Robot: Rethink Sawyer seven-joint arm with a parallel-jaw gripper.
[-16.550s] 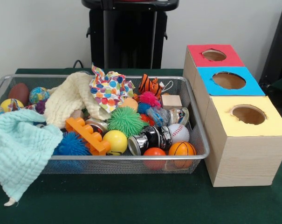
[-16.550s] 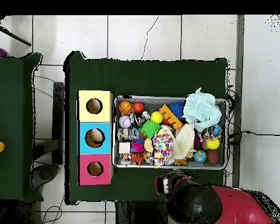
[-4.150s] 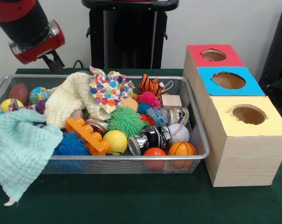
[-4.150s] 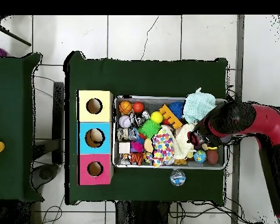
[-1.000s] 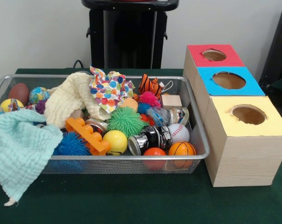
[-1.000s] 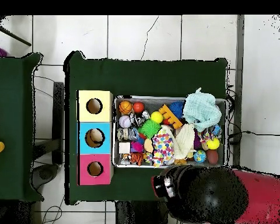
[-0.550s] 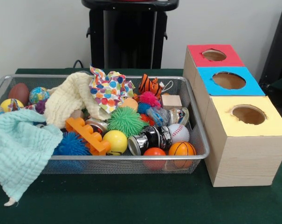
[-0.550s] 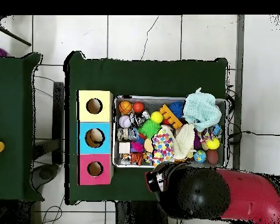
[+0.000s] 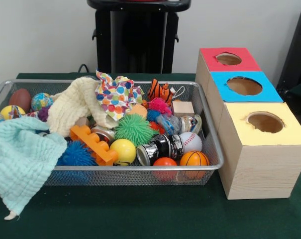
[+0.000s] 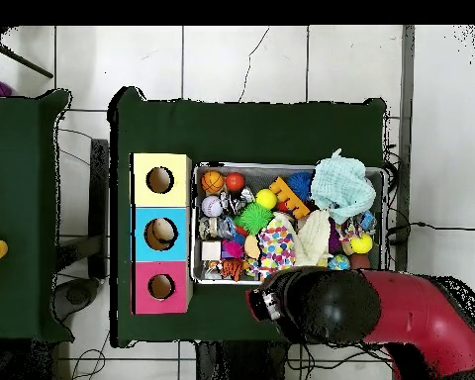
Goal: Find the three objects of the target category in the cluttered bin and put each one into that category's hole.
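The cluttered bin [image 9: 140, 168] is a silver wire-mesh basket on the green table, left of the three boxes; it also shows in the overhead view [image 10: 195, 223]. It holds balls, spiky balls, cloths, shiny cans [image 9: 160, 147], a wooden cube [image 9: 182, 107] and an orange brick [image 9: 93, 144]. The red box [image 9: 210, 54], blue box [image 9: 220, 82] and yellow box [image 9: 289, 132] each have a round hole on top. Only the overhead view shows my arm. Its black and red bulk covers the bin's lower rim, and its gripper end [image 10: 266, 305] lies just outside that rim.
A mint cloth [image 9: 21, 159] hangs over the bin's front left rim. A baseball [image 9: 190, 141], a basketball [image 9: 194, 159] and an orange ball [image 9: 165, 163] lie at the front right corner. A pale object shows inside the blue box's hole [image 10: 160, 234]. A second green table [image 10: 24, 218] stands beside.
In the overhead view my arm has shifted toward the bin and the boxes' side; it now overlaps the bin's lower rim. The bin's contents have not moved.
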